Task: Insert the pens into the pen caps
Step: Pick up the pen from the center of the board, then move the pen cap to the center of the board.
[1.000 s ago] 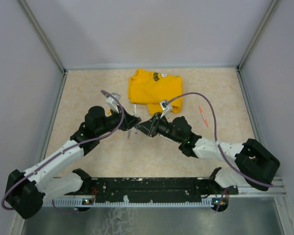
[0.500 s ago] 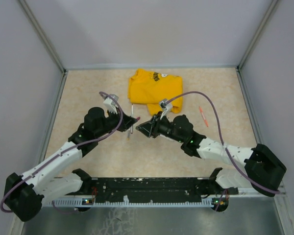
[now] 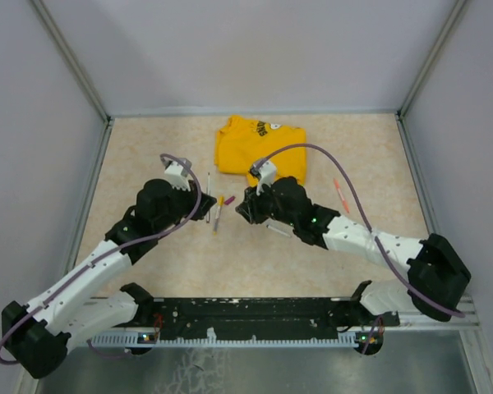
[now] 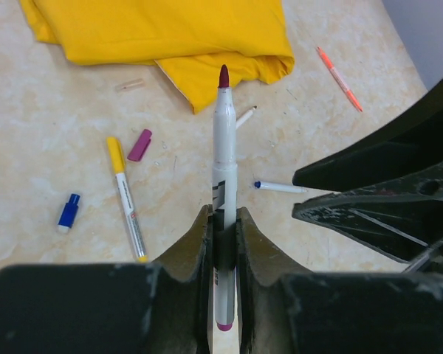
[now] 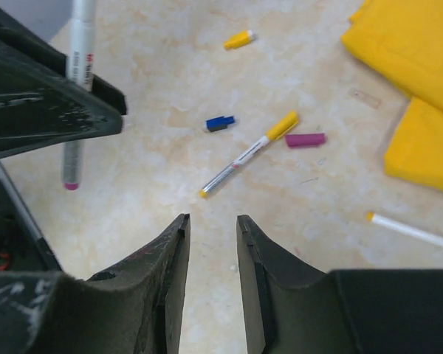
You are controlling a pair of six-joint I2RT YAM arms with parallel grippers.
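Note:
My left gripper [image 4: 223,214] is shut on a white pen [image 4: 223,147] with a dark magenta tip, which points away toward the shirt. This held pen also shows in the right wrist view [image 5: 75,81]. My right gripper [image 5: 212,219] is open and empty above bare table, just right of the left gripper [image 3: 204,199]. On the table lie a pen with a yellow cap on it [image 4: 125,195], a loose magenta cap [image 4: 139,144], a blue cap [image 4: 69,212] and a yellow cap [image 5: 238,39]. A blue-tipped pen [image 4: 279,187] and a yellow-tipped pen [image 5: 410,229] lie uncapped.
A folded yellow T-shirt [image 3: 259,148] lies at the back middle, with a white pen [image 4: 244,116] lying just in front of its edge. An orange pen [image 3: 340,195] lies to the right. A clear cap [image 4: 128,85] rests near the shirt. Grey walls enclose the table.
The two grippers were together at the middle. The right gripper has opened and drawn away, and the left gripper has pulled back to the left with the pen.

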